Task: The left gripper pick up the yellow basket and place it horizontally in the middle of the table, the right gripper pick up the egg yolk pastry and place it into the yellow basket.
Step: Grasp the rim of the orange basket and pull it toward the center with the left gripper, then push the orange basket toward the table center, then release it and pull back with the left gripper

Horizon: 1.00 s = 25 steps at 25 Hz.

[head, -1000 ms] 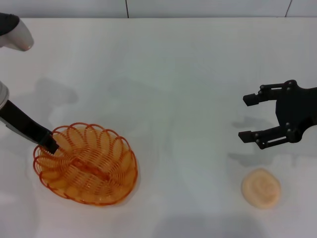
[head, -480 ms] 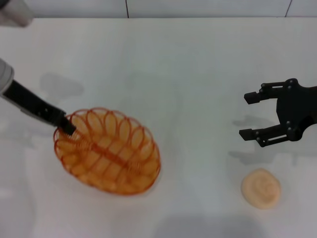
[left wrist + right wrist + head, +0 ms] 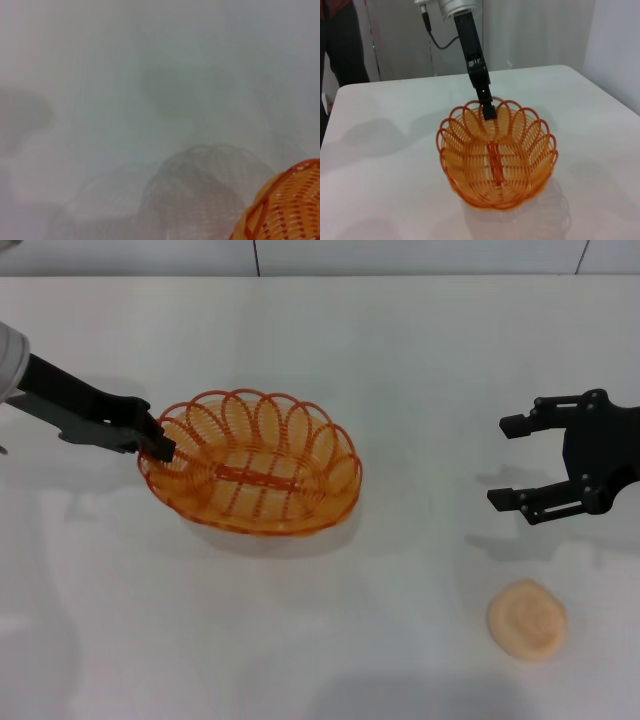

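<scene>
- Basket first: the oval orange-yellow wire basket with the looped rim (image 3: 252, 462) hangs just above the big plain white table (image 3: 400, 360), left of the middle. I can tell it is up in the air because its shadow lies a little below it on the white top.
- My left gripper, the black two-fingered claw on the black arm (image 3: 158, 444), is clamped on the rim at the basket's left end.
- The basket's long side runs left to right across the table, so it already lies the flat way the job wants. I think the next move is to carry it a bit more to the right and set it down.
- My right gripper, the other black claw (image 3: 522, 463), hovers on the right side with its fingers spread wide and nothing in them.
- The small round pale peach bun, the egg yolk pastry (image 3: 527, 619), sits on the table just beside that claw, on the side nearer me. The right arm is much nearer to it than the left.
- The right wrist view shows the left claw (image 3: 489, 109) biting the far rim of the basket (image 3: 497, 160). The left wrist view shows only one corner of the basket (image 3: 290, 205) and its shadow, no fingers.
</scene>
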### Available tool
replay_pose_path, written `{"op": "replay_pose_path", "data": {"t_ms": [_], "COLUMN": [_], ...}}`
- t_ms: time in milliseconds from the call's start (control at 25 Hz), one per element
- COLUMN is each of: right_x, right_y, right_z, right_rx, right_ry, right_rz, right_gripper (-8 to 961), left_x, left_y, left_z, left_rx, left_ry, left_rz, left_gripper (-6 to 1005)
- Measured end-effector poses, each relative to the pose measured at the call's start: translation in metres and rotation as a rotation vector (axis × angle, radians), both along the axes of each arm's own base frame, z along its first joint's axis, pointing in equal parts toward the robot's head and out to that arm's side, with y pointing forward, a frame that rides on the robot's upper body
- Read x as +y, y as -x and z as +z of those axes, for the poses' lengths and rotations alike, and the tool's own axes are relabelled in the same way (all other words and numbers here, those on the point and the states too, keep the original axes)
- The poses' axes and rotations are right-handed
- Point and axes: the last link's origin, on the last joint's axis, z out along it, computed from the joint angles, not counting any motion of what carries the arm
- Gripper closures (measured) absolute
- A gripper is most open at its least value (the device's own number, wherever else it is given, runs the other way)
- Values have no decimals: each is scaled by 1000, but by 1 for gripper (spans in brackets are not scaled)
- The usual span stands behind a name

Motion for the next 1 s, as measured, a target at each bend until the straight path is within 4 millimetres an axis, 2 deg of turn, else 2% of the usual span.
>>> {"op": "replay_pose_path", "data": {"t_ms": [360,560,1000], "right_x": [-2,-3,-7], "right_y": [0,2,4], "right_z": [1,0,-1], "right_rx": [-7,-10,-1], "right_ry": [5,10,36], "right_rz": [26,35,63], "right_gripper": [125,125,125], "left_x": [-2,2,13], "left_y": [5,-2,-14], "left_z": [-25,-30,-59], "left_rx": [-47,-48,-27], "left_ry": [4,2,5], "left_rz": [147,153,124], "left_gripper": [915,915,914]}}
